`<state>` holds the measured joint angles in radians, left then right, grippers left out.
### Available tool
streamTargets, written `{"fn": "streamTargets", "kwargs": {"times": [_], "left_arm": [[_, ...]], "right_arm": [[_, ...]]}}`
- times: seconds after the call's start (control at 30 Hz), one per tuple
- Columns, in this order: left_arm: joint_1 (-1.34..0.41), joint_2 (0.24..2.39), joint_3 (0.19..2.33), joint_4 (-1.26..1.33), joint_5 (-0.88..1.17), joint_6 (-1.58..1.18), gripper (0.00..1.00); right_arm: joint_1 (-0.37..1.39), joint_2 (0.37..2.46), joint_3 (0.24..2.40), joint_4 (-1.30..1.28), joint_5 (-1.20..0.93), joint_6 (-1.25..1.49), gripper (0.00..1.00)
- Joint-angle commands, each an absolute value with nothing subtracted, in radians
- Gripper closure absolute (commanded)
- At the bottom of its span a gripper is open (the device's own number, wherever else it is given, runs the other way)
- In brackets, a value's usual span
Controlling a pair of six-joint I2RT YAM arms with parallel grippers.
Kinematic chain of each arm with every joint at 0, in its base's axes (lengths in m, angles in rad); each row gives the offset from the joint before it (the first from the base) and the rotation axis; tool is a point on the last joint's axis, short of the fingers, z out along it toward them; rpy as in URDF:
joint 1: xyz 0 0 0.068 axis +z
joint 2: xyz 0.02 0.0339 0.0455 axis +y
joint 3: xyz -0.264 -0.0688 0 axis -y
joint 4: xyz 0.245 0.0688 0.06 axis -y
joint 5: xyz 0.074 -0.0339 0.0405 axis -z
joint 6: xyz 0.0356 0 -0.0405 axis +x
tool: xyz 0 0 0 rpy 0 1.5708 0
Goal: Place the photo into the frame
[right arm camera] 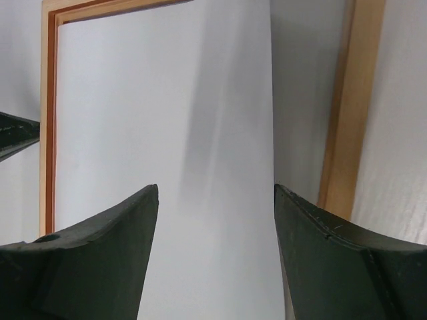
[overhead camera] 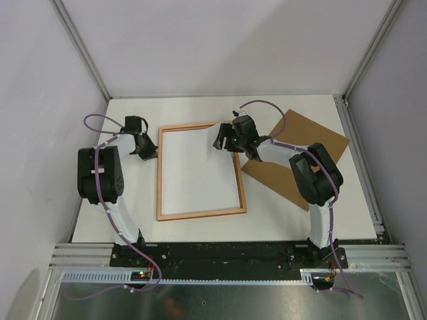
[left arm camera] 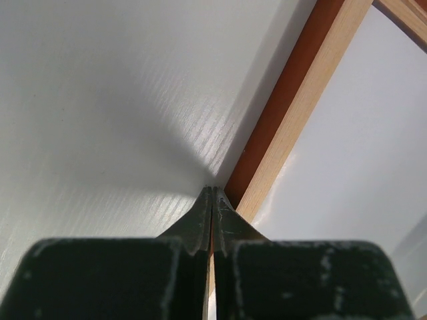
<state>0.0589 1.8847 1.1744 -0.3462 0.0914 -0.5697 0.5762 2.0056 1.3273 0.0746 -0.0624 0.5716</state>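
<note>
The frame lies flat on the table with its pale wood back up; its red-orange side edge shows in the left wrist view. Inside it lies a white sheet, the photo with its blank back up, also seen from above. A grey strip separates the sheet's edge from one frame rail. My left gripper is shut, its tips against the outer edge of the frame's left rail. My right gripper hangs open over the frame's far right corner, with the white sheet and a frame rail below its fingers.
A plain brown backing board lies tilted at the right of the table, partly under the right arm. White walls close in the table on the left, back and right. The arm bases stand at the near edge.
</note>
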Motion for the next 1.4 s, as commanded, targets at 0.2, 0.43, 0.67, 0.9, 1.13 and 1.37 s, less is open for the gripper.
{"fn": "streamTargets", "kwargs": {"times": [0.2,0.43,0.67,0.9,1.13,1.37], "left_arm": [[0.062,1.879,1.167,-0.358,0.14,-0.536,1.0],[0.069,1.875,1.164,-0.354,0.149,-0.532,1.0],[0.088,1.86,1.165,-0.354,0.16,-0.526,1.0],[0.09,1.798,1.17,-0.354,0.181,-0.512,0.99],[0.007,1.672,1.167,-0.354,0.226,-0.511,0.84],[-0.221,1.595,1.164,-0.346,0.204,-0.55,0.69]], "right_arm": [[0.598,2.044,1.4,0.067,-0.015,0.56,0.25],[0.574,2.015,1.412,0.013,0.051,0.543,0.16],[0.515,1.986,1.503,-0.138,0.068,0.507,0.12],[0.488,1.891,1.46,-0.255,0.122,0.514,0.12],[0.373,1.67,1.166,-0.284,0.102,0.58,0.14],[0.428,1.397,0.868,-0.298,0.133,0.57,0.23]]}}
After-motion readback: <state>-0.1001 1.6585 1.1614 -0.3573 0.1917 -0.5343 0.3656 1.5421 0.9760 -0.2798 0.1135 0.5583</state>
